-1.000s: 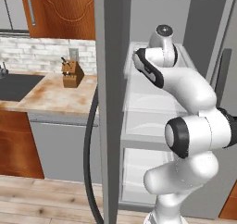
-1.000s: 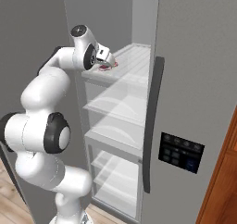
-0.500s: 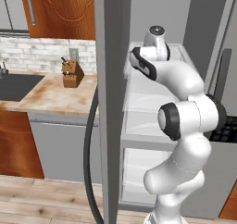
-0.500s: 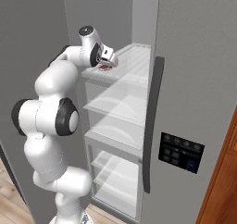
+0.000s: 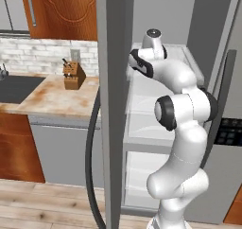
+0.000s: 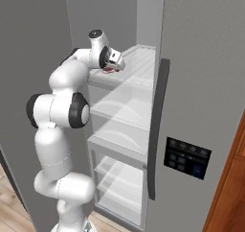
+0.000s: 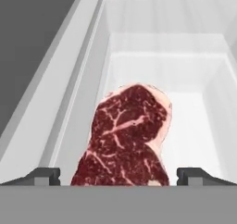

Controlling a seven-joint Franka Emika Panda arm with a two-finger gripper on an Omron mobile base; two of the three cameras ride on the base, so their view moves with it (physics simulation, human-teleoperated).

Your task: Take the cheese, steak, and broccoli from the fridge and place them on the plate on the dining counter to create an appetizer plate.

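Now steak (image 7: 127, 137) btwn wide pincer (image 7: 118, 176) tips

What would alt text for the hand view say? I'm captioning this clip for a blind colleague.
A marbled red steak with a pale fatty rim lies on a white shelf of the fridge, directly ahead of the open gripper, whose two dark fingertips flank it at the bottom without touching it.

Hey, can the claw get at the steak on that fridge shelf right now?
Probably yes. The claw is open with the steak lying between its tips on the fridge shelf, nothing in between.
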